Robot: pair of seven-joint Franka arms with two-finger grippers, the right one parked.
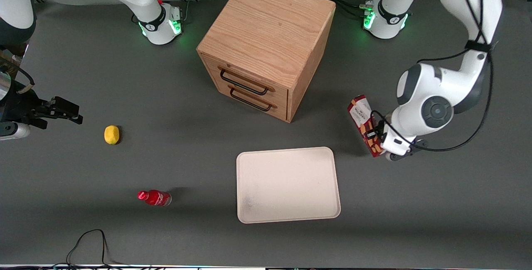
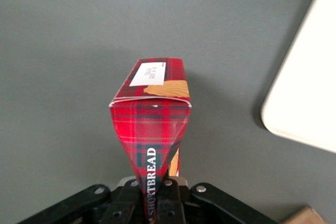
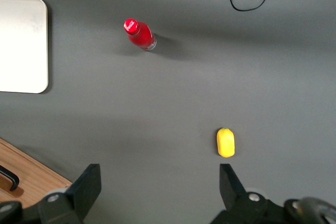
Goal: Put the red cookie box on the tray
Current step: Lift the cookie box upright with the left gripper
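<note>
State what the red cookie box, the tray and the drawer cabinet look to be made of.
Red cookie box, pinched in the tool: printed glossy cardboard, creased where squeezed. Tray: likely matte cream plastic, moulded rounded rim. Drawer cabinet: oak-like wood, visible grain, dark metal-looking handles.

End effector (image 1: 379,136) clamped on the red cookie box (image 1: 365,123), above bare counter (image 1: 415,203) toward the working arm's end, box squeezed between its fingers. Between box and tray (image 1: 287,185) — only open grey counter, nothing standing there. Tray surface bare, low rim. Oak drawer cabinet (image 1: 266,43) is the tall obstacle — farther from the front camera than the tray, a gap of counter between them. Red bottle (image 1: 154,197) and yellow lemon-like fruit (image 1: 111,134) lie toward the parked arm's end, well apart from the tray. Black cable (image 1: 89,243) at the counter's near edge.
</note>
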